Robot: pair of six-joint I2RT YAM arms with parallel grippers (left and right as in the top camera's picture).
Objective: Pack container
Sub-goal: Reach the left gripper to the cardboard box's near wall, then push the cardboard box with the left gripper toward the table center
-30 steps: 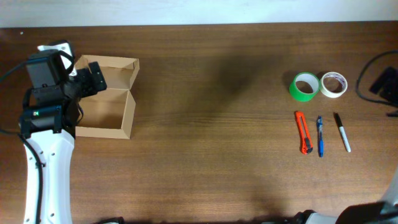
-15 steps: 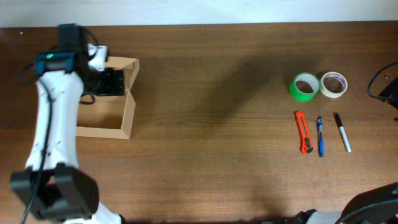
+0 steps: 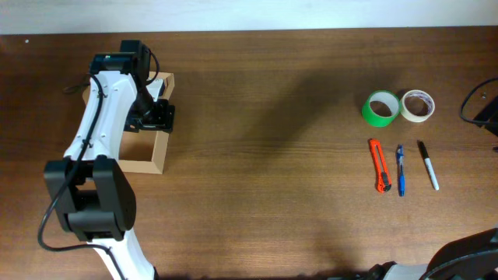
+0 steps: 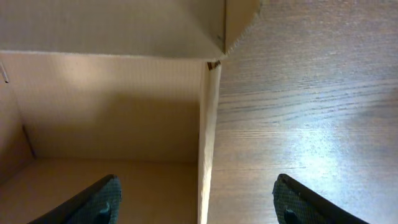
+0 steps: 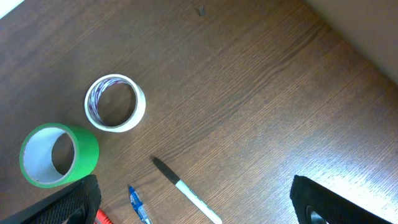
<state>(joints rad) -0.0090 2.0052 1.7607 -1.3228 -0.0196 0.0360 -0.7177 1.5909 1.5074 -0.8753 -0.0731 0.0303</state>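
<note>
While the left jaws stood released astride the container's (image 4: 209, 124) 3 o'clock wall, the right jaws gaped wide above the surface (image 5: 249, 93) near the green tape (image 5: 59, 155).

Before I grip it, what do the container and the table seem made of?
The container: plain brown corrugated cardboard, matte; fine fluting lines on the inner wall, raw cut edge. The table: dark wood or wood-look laminate, unclear which; running grain, soft sheen under glare.

We see the left arm (image 3: 97, 132) swung right from the frame's left edge across the cardboard box (image 3: 159, 152). The left pincer (image 3: 159, 117) now straddles its right wall, jaws slightly narrower.
</note>
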